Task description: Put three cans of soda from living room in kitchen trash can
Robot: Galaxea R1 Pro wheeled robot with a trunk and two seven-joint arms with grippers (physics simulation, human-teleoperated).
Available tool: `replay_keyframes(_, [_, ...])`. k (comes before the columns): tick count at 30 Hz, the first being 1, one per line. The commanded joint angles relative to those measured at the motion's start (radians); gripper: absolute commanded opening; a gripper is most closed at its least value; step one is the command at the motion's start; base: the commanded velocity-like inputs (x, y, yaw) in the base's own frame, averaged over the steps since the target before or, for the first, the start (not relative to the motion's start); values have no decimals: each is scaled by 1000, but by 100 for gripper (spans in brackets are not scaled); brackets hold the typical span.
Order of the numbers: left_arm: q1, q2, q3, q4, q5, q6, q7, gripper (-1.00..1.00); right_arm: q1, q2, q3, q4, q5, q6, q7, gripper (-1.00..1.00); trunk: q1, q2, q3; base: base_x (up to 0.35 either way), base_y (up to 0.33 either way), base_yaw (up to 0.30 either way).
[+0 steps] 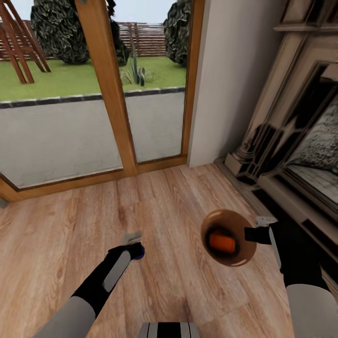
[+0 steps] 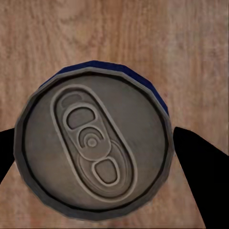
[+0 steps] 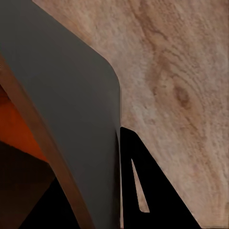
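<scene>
I'm in the living room, facing the glass doors [image 1: 94, 94] with the fireplace [image 1: 300, 141] on my right, both arms out low over the wood floor [image 1: 164, 211].

Left gripper [image 1: 134, 244] carries the dark blue can [image 2: 93, 148]. In the left wrist view its silver top sits square between the two dark fingers [image 2: 200, 167], one on each side of the rim, so the jaws read as pinching the can across its body. Top faces the camera, so it hangs in line with the fingers, ready to be dropped straight down.

Right gripper [image 1: 257, 231] holds the trash can [image 1: 228, 237] by its rim, mouth up towards my head camera. In the right wrist view the grey wall [image 3: 71, 119] and tan inner edge run between the fingers [image 3: 143, 191], so the jaws are clamped on the wall. One orange can [image 1: 221, 241] already lies inside on the brown bottom.

My read: bin in hand is the carrier, saves trips to the kitchen. Blue can goes in next; the two hands are well apart, so I need to bring the left one over the mouth before releasing. Third can isn't in sight here.

Risk: the bin is held by one edge only, and added weight could tilt it.
</scene>
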Motion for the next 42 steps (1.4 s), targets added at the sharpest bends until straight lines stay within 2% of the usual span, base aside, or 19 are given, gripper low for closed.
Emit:
replay_keyframes(1, [26, -3, 0, -128, 4, 56, 50, -100, -2, 0, -1, 14, -21, 2, 5, -100, 0, 0, 4, 0, 0, 0])
replay_keyframes(2, [35, -4, 0, -189, 6, 81, 73, -100, -3, 0, -1, 22, -21, 2, 5, -100, -1, 1, 8, 0, 0, 0])
replay_keyframes(3, [48, -9, 0, -296, 9, 134, 106, -100, -5, 0, -1, 39, -21, 2, 5, -100, -1, 1, 12, 0, 0, 0])
replay_keyframes(4, [52, -13, 1, -341, 10, 160, 118, -100, -7, 0, -2, 48, -21, 2, 5, -100, -2, 1, 16, 0, 0, 0])
replay_keyframes(6, [55, -40, 9, -481, 21, 252, 147, -100, -25, 1, -2, 100, -20, 2, 5, -100, -3, 1, 23, 0, 0, 0])
replay_keyframes(7, [55, -46, 10, -511, 28, 268, 151, -100, -32, 1, -2, 118, -20, 2, 5, -100, -3, 2, 27, 0, 0, 0])
replay_keyframes(9, [55, -58, 8, -588, 72, 303, 159, -100, -56, 1, -2, 176, -19, 2, 4, -100, -4, 2, 35, 0, 0, 0])
replay_keyframes(10, [51, -63, 5, -633, 118, 322, 162, -100, -73, 1, -3, 216, -19, 2, 3, -100, -4, 2, 39, 0, 0, 0])
replay_keyframes(11, [48, -65, 4, -652, 142, 331, 163, -100, -80, 0, -3, 235, -19, 2, 2, -100, -5, 3, 43, 0, 0, 0])
replay_keyframes(13, [31, -69, -17, -695, 222, 360, 165, -100, -105, 0, -3, 293, -19, 2, -1, -100, -6, 3, 50, 0, 0, 0])
replay_keyframes(15, [12, -76, -39, -712, 274, 372, 166, -100, -117, 1, -4, 324, -18, 2, -3, -100, -7, 4, 58, 0, 0, 0])
replay_keyframes(18, [-10, -98, -62, -722, 376, 378, 163, -100, -125, 4, -4, 347, -17, 2, -5, -100, -8, 4, 70, 0, 0, 0])
replay_keyframes(19, [-18, -101, -87, -723, 423, 379, 159, -100, -125, 6, -3, 352, -17, 2, -5, -100, -8, 4, 74, 0, 0, 0])
replay_keyframes(22, [-45, -104, -131, -714, 483, 379, 159, -100, -125, 10, -1, 355, -16, 2, -5, -100, -10, 5, 85, 0, 0, 0])
replay_keyframes(26, [-74, -115, -204, -642, 513, 377, 157, -100, -125, 11, 2, 355, -14, 2, -5, -100, -12, 6, 101, 0, 0, 0])
replay_keyframes(27, [-82, -122, -243, -593, 518, 378, 156, -100, -124, 12, 5, 355, -14, 2, -5, -100, -12, 6, 105, 0, 0, 0])
replay_keyframes(32, [-88, -126, -349, -478, 522, 375, 155, -100, -122, 13, 8, 354, -14, 2, -5, -100, -14, 8, 124, 0, 0, 0])
replay_keyframes(36, [-89, -128, -373, -383, 522, 368, 137, -100, -117, 13, 21, 349, -16, 2, -4, -100, -16, 8, 139, 0, 0, 0])
replay_keyframes(42, [-89, -128, -380, -335, 514, 354, 108, -100, -111, 24, 79, 341, -19, 2, -1, -100, -19, 10, 163, 0, 0, 0])
